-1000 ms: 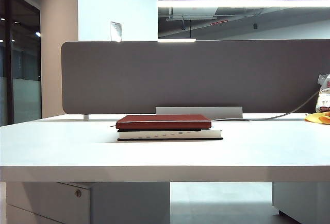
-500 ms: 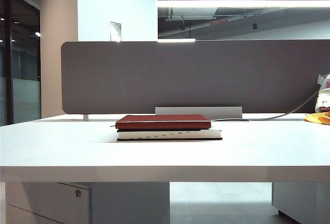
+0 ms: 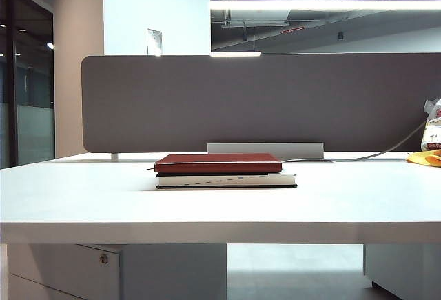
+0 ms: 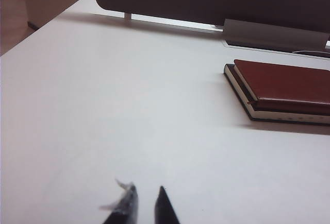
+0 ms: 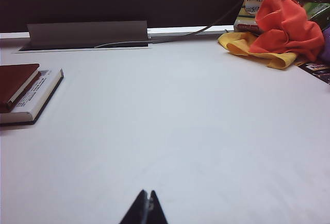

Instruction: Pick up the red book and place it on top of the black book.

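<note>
The white table (image 3: 83, 203) carries the whole scene, backed by a grey partition screen (image 3: 262, 100), and both arms are drawn back toward its near edge, out of the exterior view. At the table's middle lies the black book (image 3: 227, 180), the thicker of the two, its white page edge facing the room. The red book (image 3: 218, 163) rests flat on top of it, touching, set slightly toward the left so that a strip of the black book shows at the right end. Judged from this, the placement looks complete. The red book appears a thin, stiff hardcover with a smooth, leather-like cover; I judge it light, unlikely to sag, and somewhat slippery, so any further hold would best be taken across a free edge or overhanging corner, pinching cover to cover, not on the flat face. A crumpled orange and yellow cloth (image 5: 276, 26) sits at the far right of the table, well apart from the books. The left gripper (image 4: 143, 204) hangs low over bare table, well apart from the stack, its jaws a narrow gap apart and holding nothing. The right gripper (image 5: 146, 203) hangs over bare table between the stack and the cloth, its jaws pressed together and holding nothing.
</note>
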`<action>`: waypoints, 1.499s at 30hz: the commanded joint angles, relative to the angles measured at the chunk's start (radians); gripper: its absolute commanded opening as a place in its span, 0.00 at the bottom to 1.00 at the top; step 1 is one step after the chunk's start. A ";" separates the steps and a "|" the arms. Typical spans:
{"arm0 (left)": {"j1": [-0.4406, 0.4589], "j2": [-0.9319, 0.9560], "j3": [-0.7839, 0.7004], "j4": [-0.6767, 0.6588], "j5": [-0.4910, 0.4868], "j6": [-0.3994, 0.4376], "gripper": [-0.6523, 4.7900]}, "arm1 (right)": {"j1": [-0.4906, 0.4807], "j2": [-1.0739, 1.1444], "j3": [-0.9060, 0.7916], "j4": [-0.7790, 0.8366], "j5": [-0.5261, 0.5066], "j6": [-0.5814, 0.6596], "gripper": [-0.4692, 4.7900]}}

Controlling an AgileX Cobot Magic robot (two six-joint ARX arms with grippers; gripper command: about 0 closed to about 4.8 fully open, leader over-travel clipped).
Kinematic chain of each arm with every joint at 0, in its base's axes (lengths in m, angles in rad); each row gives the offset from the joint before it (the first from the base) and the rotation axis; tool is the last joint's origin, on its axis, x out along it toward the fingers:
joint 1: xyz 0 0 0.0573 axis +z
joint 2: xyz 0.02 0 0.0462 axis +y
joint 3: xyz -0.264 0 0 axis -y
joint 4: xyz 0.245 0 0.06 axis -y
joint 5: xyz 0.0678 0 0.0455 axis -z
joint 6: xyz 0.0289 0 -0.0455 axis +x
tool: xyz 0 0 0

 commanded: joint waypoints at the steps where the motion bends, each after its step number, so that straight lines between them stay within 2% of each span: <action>1: 0.001 0.000 0.000 0.014 0.000 0.000 0.22 | 0.002 0.000 -0.003 0.017 0.004 0.003 0.08; 25: 0.001 0.000 0.000 0.014 0.000 0.001 0.22 | 0.002 0.000 -0.003 0.017 0.004 0.002 0.08; 28: 0.001 0.000 0.000 0.014 0.000 0.000 0.22 | 0.001 0.000 -0.003 0.016 0.006 -0.039 0.08; 33: 0.001 0.000 0.000 0.014 0.000 0.000 0.22 | 0.001 0.000 -0.003 0.013 0.005 -0.039 0.08; 36: 0.001 0.000 0.000 0.014 0.000 0.000 0.22 | 0.001 0.000 -0.003 -0.036 0.005 -0.075 0.08; 45: 0.001 0.000 0.000 0.014 0.000 0.000 0.22 | 0.001 0.000 -0.003 -0.062 -0.003 -0.076 0.08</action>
